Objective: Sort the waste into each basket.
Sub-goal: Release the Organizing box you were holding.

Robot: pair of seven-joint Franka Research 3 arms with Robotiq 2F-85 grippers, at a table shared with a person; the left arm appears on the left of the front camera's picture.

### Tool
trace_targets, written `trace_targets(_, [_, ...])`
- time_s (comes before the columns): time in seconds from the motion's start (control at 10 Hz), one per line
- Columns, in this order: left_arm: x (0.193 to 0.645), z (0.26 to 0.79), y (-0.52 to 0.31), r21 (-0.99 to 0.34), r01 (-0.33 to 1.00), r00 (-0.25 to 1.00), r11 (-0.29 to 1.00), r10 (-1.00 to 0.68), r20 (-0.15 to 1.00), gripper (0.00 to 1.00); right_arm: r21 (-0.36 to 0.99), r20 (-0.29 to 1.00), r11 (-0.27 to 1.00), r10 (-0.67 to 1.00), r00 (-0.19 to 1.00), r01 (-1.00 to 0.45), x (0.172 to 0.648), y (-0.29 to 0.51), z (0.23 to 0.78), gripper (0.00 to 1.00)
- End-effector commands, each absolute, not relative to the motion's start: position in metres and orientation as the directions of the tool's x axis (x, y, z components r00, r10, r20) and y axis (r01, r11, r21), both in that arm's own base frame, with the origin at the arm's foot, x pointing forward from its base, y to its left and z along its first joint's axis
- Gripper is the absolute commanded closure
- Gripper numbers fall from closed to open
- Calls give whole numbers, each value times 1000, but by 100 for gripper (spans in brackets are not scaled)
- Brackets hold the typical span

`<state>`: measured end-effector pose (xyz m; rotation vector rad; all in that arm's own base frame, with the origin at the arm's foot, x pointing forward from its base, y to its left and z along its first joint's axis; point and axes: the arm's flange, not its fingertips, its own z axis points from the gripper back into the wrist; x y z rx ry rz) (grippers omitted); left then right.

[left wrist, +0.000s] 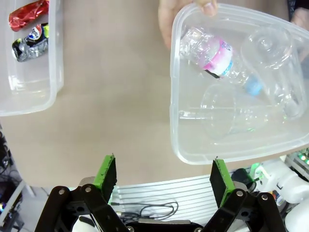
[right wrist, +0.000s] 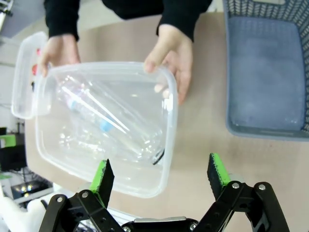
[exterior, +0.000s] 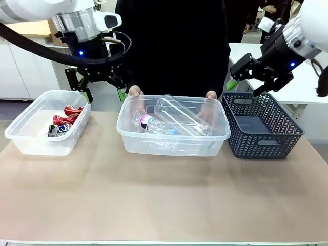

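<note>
middle tub (exterior: 171, 134) holds bottles (exterior: 177, 117), left tub (exterior: 31, 134) apparently crushed cans (exterior: 65, 119).

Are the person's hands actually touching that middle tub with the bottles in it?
Touching. In the right wrist view, both hands grip the far rim of the middle tub, fingers curled over its edge; the front view shows fingertips on that rim too.

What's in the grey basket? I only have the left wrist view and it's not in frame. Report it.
Observer: The grey basket is empty; the right wrist view shows its bare floor.
Operator: Tell me where my right gripper is.
Observer: The right gripper hangs open in the air on the near side of the basket, holding nothing.
Operator: Say what the person is doing.
Observer: Both of the person's hands grip the far rim of the middle tub, which holds the clear bottles.
</note>
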<state>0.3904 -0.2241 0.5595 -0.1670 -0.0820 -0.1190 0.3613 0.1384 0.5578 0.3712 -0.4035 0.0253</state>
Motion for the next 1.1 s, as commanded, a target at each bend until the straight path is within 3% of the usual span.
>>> trace_targets(0.0, [390,562,-223,-155,113,991,981,-100,85,0,353,389,930,-50,920,-99,364,139,561,0])
trace_targets(0.4, [390,560,-224,-161,125,990,979,-111,91,0,348,388,933,-49,920,-97,361,138,558,0])
trace_targets(0.6, [367,577,-212,-179,215,977,960,-209,53,0,530,373,825,-16,928,-198,278,55,607,0])
trace_targets(0.7, [348,582,-191,-246,232,973,941,-227,50,0,584,321,791,-16,947,-184,252,24,613,0])
trace_targets(0.8, [330,584,-170,-394,235,971,888,-236,48,0,663,250,741,-82,965,-109,236,0,613,0])
trace_targets(0.9, [318,585,-143,-609,167,984,776,-168,57,0,806,126,592,-193,973,13,228,-17,614,0])
trace_targets(1.0, [314,581,-113,-782,119,990,612,-130,49,0,860,32,487,-355,934,155,227,-28,614,0])
